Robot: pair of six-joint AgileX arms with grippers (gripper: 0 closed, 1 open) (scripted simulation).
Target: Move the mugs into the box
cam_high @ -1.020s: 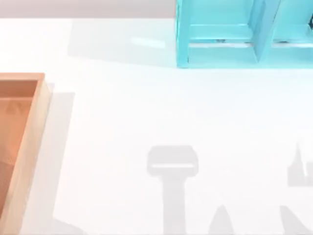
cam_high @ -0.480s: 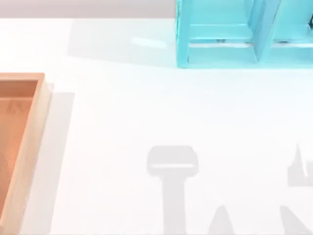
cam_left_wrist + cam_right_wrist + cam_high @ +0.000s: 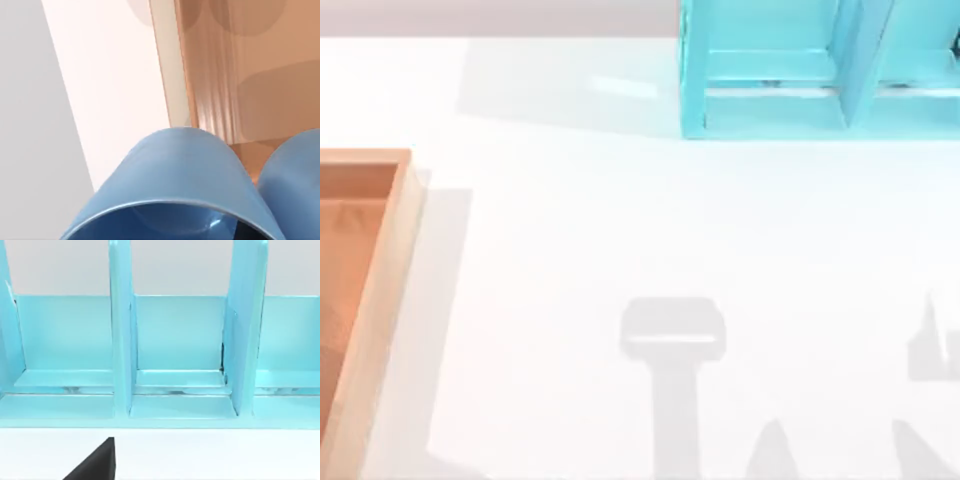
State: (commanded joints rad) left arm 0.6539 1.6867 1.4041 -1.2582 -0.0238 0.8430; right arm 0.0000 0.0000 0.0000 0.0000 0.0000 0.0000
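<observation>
A blue mug [image 3: 175, 170] looms very close in the left wrist view, its open mouth turned toward the camera. A second blue mug [image 3: 295, 175] sits right beside it, in front of the box floor. Behind them runs the box's light wooden rim [image 3: 167, 75] and its orange-brown floor [image 3: 260, 75]. I cannot tell whether either mug rests on that floor. In the top view the box [image 3: 380, 300] lies at the table's left edge, cut off by the picture. One dark fingertip [image 3: 95, 465] of my right gripper pokes into the right wrist view, facing the shelf.
A turquoise shelf frame [image 3: 770, 70] with upright dividers stands at the back right of the white table; the right wrist view looks straight into its compartments [image 3: 175, 340]. Grey arm shadows fall on the table's front half [image 3: 675, 330].
</observation>
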